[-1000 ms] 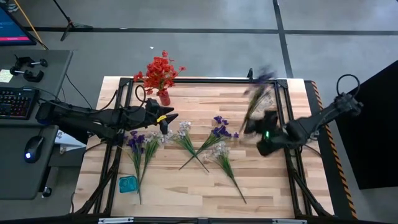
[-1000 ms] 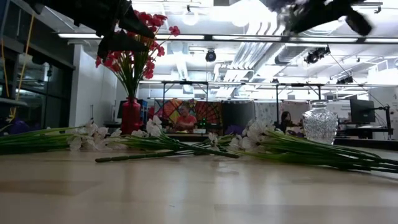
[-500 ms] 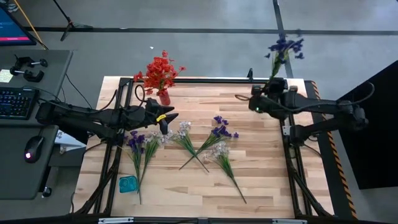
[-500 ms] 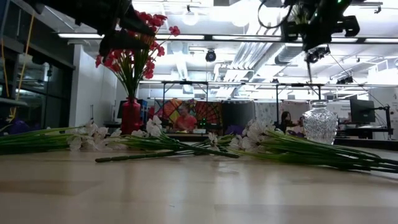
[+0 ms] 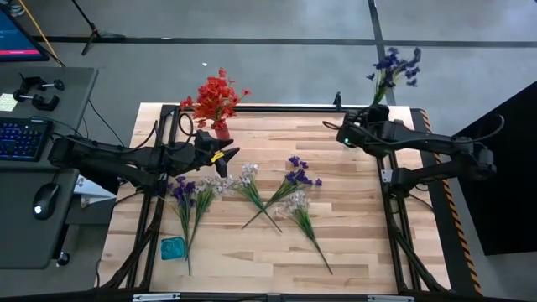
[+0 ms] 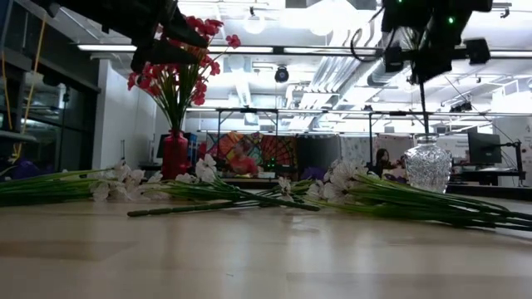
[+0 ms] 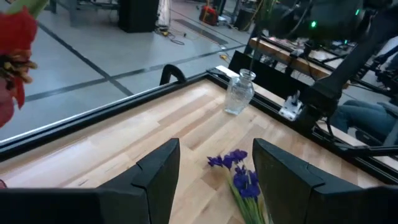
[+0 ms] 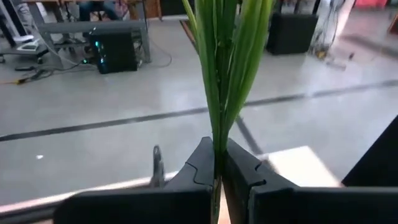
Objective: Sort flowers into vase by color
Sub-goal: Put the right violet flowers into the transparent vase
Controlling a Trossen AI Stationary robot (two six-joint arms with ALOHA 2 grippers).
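My right gripper point(image 5: 372, 116) is shut on a purple flower sprig point(image 5: 393, 65) at the table's far right corner. The sprig stands upright over a clear glass vase point(image 6: 427, 164), and its stem point(image 7: 252, 59) reaches down to the vase's neck. A red vase point(image 5: 221, 132) at the far left holds red flowers point(image 5: 216, 96). More purple flowers point(image 5: 295, 176) and white flowers point(image 5: 245, 176) lie flat on the table's middle. My left gripper point(image 5: 225, 159) hovers open above the white ones, near the red vase. My right gripper pinches the sprig's green stem point(image 8: 217, 152) between its two fingers, below the leaves. The fingers point about level toward the table's far edge and lie across the stem. The sprig stands upright, blossoms on top, its lower end point(image 6: 423, 124) hanging down to the glass vase's mouth.
A small blue object point(image 5: 173, 247) lies near the table's front left. A black frame rail point(image 5: 277, 109) runs along the far edge. A side desk with a keyboard point(image 5: 21, 138) and a mouse point(image 5: 46, 200) stands to the left. Bare wood shows at the front.
My right gripper has swung from the table's right middle toward the far right corner, carrying the purple sprig. It has turned, so the sprig now stands upright over the glass vase. Over the last half second it kept moving.
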